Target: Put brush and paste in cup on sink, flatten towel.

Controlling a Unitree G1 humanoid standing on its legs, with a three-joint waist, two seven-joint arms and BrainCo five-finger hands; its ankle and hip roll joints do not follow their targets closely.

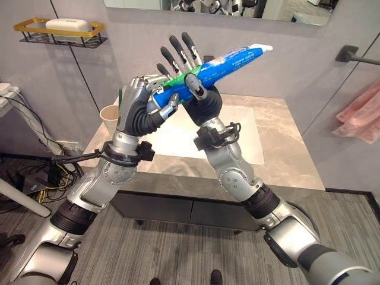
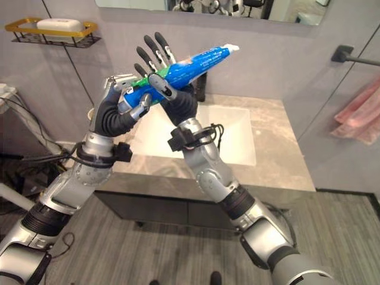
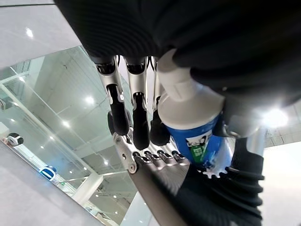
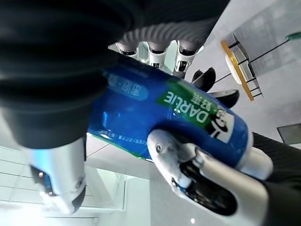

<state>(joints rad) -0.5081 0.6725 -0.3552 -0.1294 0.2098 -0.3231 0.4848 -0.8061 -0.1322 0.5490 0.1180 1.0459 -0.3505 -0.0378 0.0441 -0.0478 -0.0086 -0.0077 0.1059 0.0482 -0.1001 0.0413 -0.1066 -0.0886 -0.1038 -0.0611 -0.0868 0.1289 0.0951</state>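
A blue and green toothpaste tube (image 1: 228, 62) with a white cap is held up in the air above the white sink basin (image 1: 243, 130). My left hand (image 1: 142, 107) is curled round its lower cap end (image 3: 190, 101). My right hand (image 1: 205, 101) crosses it from the right. Its thumb (image 4: 188, 160) lies across the tube's middle while its fingers (image 1: 178, 50) point straight up behind the tube. A beige cup (image 1: 109, 113) stands on the counter at the left, partly behind my left hand. A pink towel (image 1: 359, 113) hangs on the wall at the far right.
The grey stone counter (image 1: 285, 142) surrounds the basin, with a black tap (image 1: 208, 59) behind my hands. A gold wire shelf (image 1: 59, 31) with a white soap bar is on the left wall. A black towel rail (image 1: 356, 56) juts out above the towel.
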